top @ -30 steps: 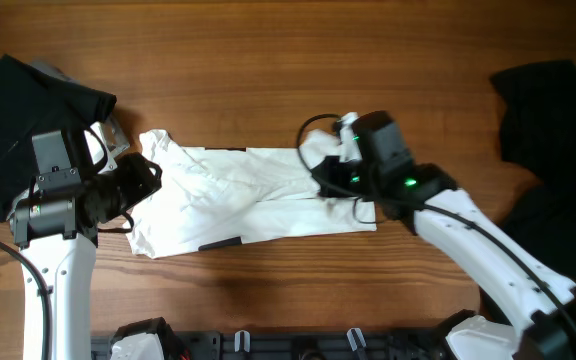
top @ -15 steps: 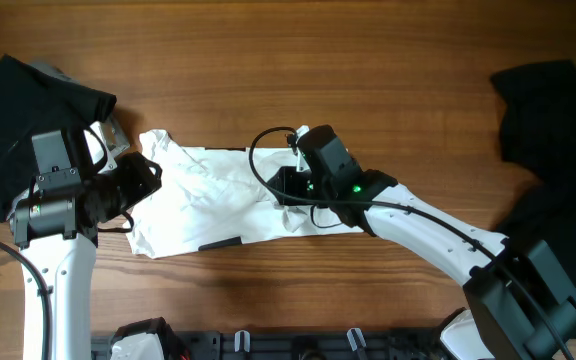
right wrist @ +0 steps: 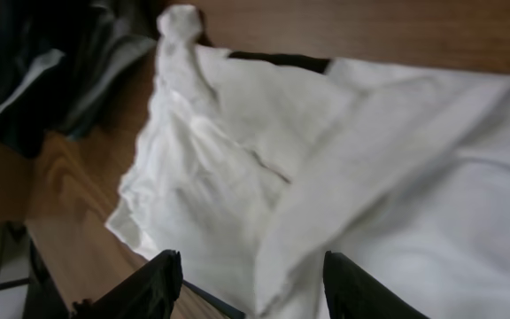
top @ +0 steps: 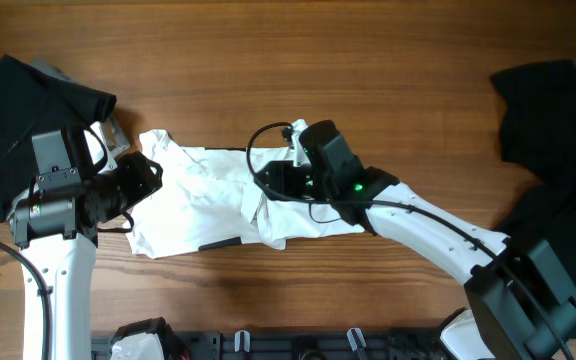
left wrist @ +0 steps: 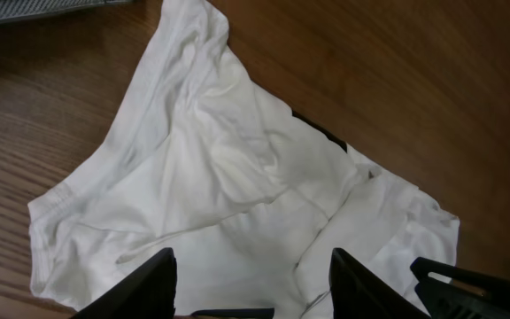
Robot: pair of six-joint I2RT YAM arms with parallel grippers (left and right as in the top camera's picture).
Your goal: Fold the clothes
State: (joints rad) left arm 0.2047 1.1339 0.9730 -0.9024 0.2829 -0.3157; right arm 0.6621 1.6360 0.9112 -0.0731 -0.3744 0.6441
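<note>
Wooden table [top: 268,60] lies bare across its far half, giving open room beyond the white T-shirt [top: 208,195], which sits crumpled at centre-left. Two dark garments flank it: one [top: 13,110] at the left edge, one [top: 548,130] at the right. Left gripper [top: 148,175] hovers spread over the shirt's left end. Right gripper [top: 273,185] has cloth bunched beneath it; whether it pinches the cloth cannot be told.

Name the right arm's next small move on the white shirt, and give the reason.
Probably close on the cloth. The right gripper has the white T-shirt's right end doubled over the middle, but that end sits bunched, short of the left gripper over the left end.
</note>
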